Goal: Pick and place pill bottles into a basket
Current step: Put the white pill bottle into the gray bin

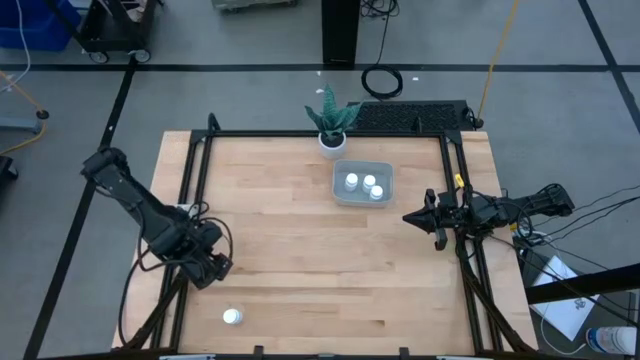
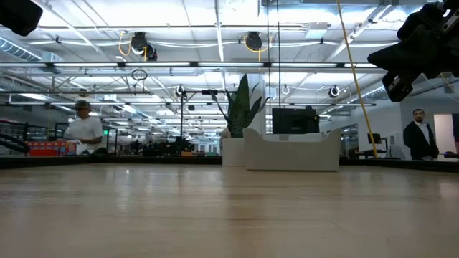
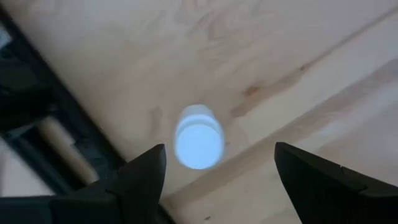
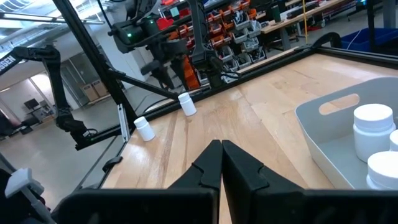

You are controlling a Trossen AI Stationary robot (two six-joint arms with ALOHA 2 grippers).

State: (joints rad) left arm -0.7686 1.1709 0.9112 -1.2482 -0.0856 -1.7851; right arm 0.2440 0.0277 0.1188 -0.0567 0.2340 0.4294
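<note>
We are seeing the left gripper [image 3: 214, 180] with its jaws standing apart, hanging over one pill bottle [image 3: 198, 138] that is standing upright on the table [image 1: 290, 240] near the front left corner, not held. The right gripper [image 4: 221, 163] is waiting with its jaws pressed together, pointing across the table just beside the basket [image 1: 362, 183].

We are counting three bottles [image 1: 351, 182] [image 1: 369, 183] [image 1: 377, 194] in the basket, which is sitting near the far edge next to a potted plant [image 1: 332, 122]. In the right wrist view we are making out two bottles [image 4: 143, 129] [image 4: 186, 103] on the table's left side; from above only one [image 1: 232, 317] is showing, the other apparently hidden by the left arm.
</note>
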